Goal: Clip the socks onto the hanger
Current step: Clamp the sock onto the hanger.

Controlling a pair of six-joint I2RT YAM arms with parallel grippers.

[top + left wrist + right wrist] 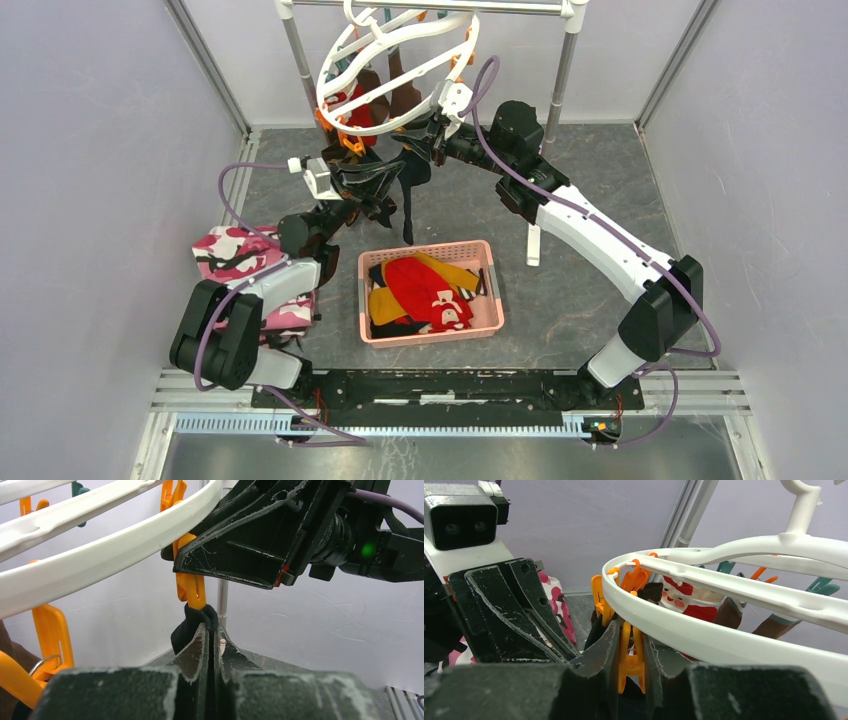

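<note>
The white round hanger [400, 62] hangs from the rack at the back. My right gripper [630, 632] is shut on one of its orange clips [631, 652], just under the outer ring [724, 630]. Directly below that clip [192, 587], my left gripper [214, 626] is shut on a dark sock [186, 630]. The sock's bunched top edge touches the clip's lower end, and its length hangs down [408, 205] toward the table. Whether the clip bites the sock I cannot tell. More socks [425, 290], red, yellow and dark, lie in the pink basket [430, 248].
Red and brown socks [365, 105] and a Santa-patterned one [681, 597] hang from the hanger's far clips. A pink camouflage cloth [235, 255] lies by the left arm. The metal rack's poles [563, 75] stand behind the hanger.
</note>
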